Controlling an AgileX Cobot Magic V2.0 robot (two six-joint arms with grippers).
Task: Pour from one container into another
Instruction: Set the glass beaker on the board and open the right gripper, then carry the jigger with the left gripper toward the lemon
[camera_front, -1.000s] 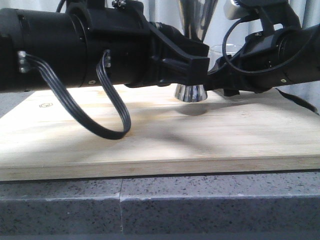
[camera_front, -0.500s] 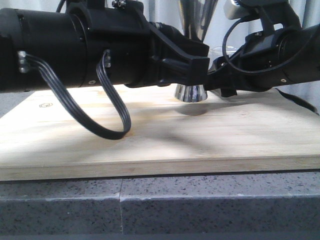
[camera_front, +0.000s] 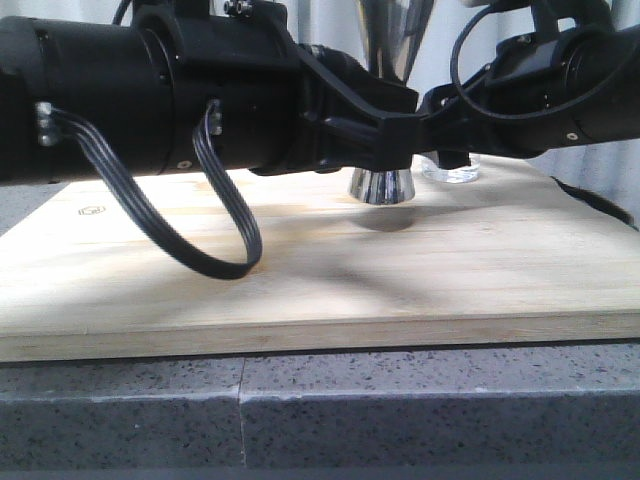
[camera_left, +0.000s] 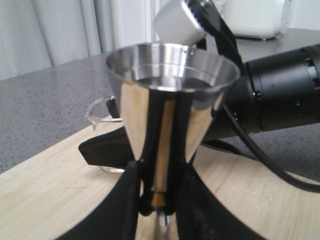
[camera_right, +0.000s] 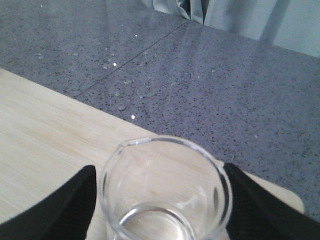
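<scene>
Steel jigger (camera_left: 170, 105) stands upright on wooden board (camera_front: 300, 270), clamped at gold-banded waist between left gripper (camera_left: 157, 200) fingers; liquid seen inside upper cone. Base of jigger visible in front view (camera_front: 381, 185). Glass beaker (camera_right: 165, 190) sits upright on board just beside jigger, near board's far edge, bracketed by right gripper (camera_right: 160, 200) fingers; contact with glass cannot be told. Beaker looks empty. Small stamped logo (camera_front: 92, 211) on board, unreadable. No legible writing on beaker.
</scene>
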